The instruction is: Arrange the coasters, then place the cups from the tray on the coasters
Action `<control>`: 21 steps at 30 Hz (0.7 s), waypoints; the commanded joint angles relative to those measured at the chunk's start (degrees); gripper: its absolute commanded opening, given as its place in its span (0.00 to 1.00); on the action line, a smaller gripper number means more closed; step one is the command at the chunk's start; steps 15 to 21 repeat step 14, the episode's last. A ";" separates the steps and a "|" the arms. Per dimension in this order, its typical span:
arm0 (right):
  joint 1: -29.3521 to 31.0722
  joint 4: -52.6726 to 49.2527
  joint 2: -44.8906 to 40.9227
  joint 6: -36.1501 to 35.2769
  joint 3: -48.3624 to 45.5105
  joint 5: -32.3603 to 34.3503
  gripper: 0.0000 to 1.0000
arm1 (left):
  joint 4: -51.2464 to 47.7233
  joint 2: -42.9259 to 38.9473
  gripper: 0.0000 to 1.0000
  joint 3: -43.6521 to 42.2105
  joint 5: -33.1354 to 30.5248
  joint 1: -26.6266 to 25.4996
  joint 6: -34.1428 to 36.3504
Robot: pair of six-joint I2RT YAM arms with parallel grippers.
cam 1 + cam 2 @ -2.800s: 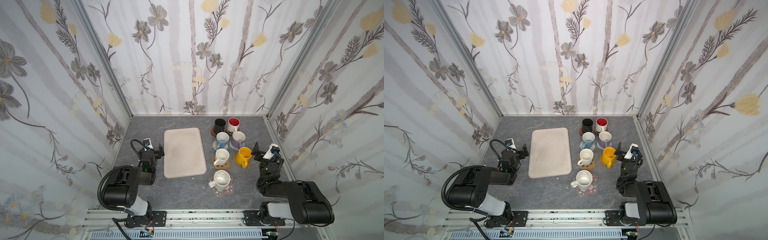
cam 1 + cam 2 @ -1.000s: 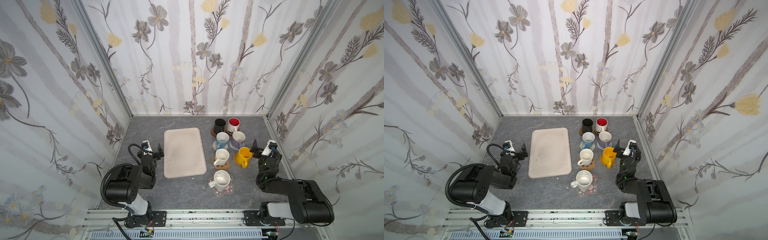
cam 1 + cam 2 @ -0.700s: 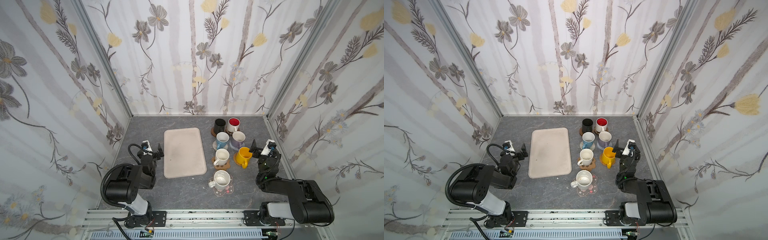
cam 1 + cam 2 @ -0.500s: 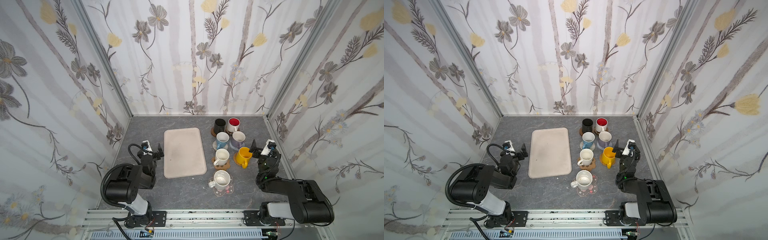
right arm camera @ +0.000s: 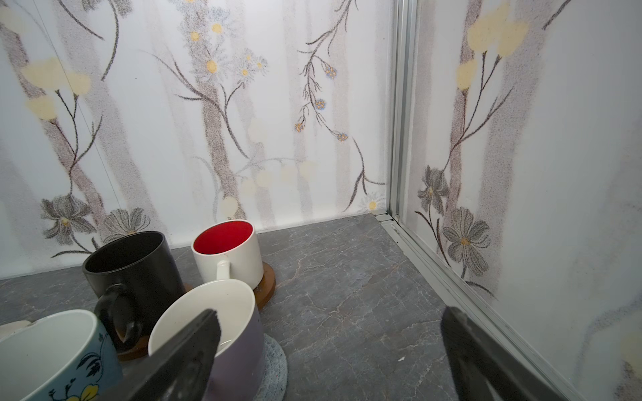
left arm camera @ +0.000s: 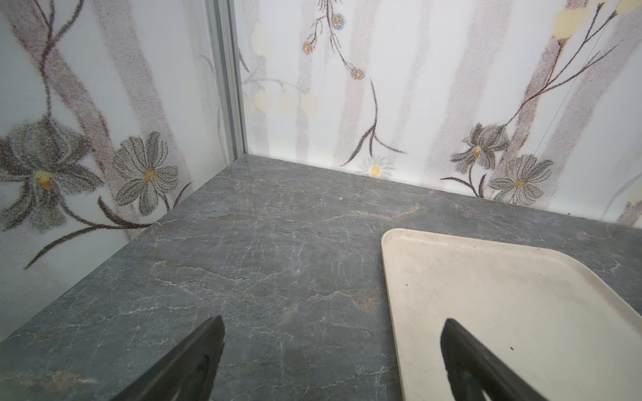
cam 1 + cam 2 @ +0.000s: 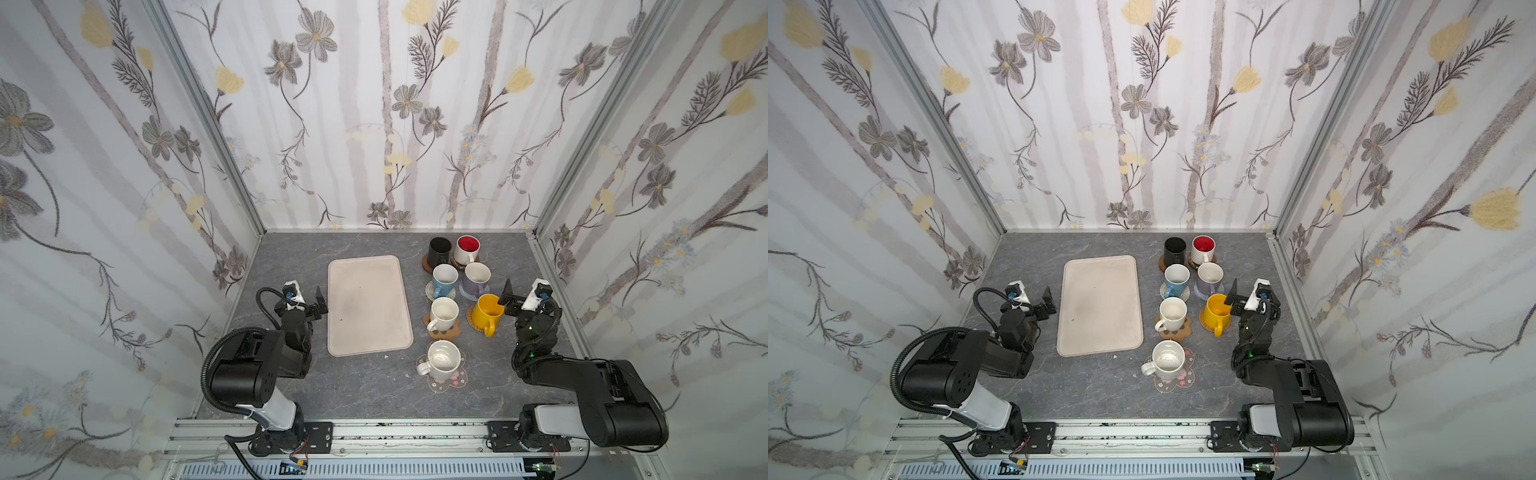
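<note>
Right gripper (image 5: 330, 317) gapes beside yellow cup (image 7: 487, 311) — seemingly apart.

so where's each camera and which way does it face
top views: high over the front, looking down at tray and cups; left arm, right arm show.
left wrist: on left arm, low, facing back left corner and tray; open left gripper shows.
right wrist: on right arm, low, facing back right corner and black cup; open right gripper shows.
shared: top views and left wrist see the tray.
</note>
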 commanded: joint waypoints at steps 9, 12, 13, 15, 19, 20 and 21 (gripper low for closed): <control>0.09 -0.23 0.12 -1.09 0.40 -0.61 1.00 | 1.76 -0.21 1.00 0.09 -0.48 0.03 0.39; 0.18 -0.48 0.27 -1.07 0.59 -0.56 1.00 | 1.76 -0.21 1.00 0.08 -0.47 0.03 0.35; 0.17 -0.39 0.19 -1.09 0.54 -0.47 1.00 | 1.81 -0.21 1.00 0.12 -0.46 -0.02 0.35; 0.18 -0.32 0.18 -1.09 0.43 -0.49 1.00 | 1.76 -0.21 1.00 0.10 -0.47 0.03 0.37; 0.18 -0.32 0.18 -1.09 0.43 -0.49 1.00 | 1.76 -0.21 1.00 0.10 -0.47 0.03 0.37; 0.18 -0.32 0.18 -1.09 0.43 -0.49 1.00 | 1.76 -0.21 1.00 0.10 -0.47 0.03 0.37; 0.18 -0.32 0.18 -1.09 0.43 -0.49 1.00 | 1.76 -0.21 1.00 0.10 -0.47 0.03 0.37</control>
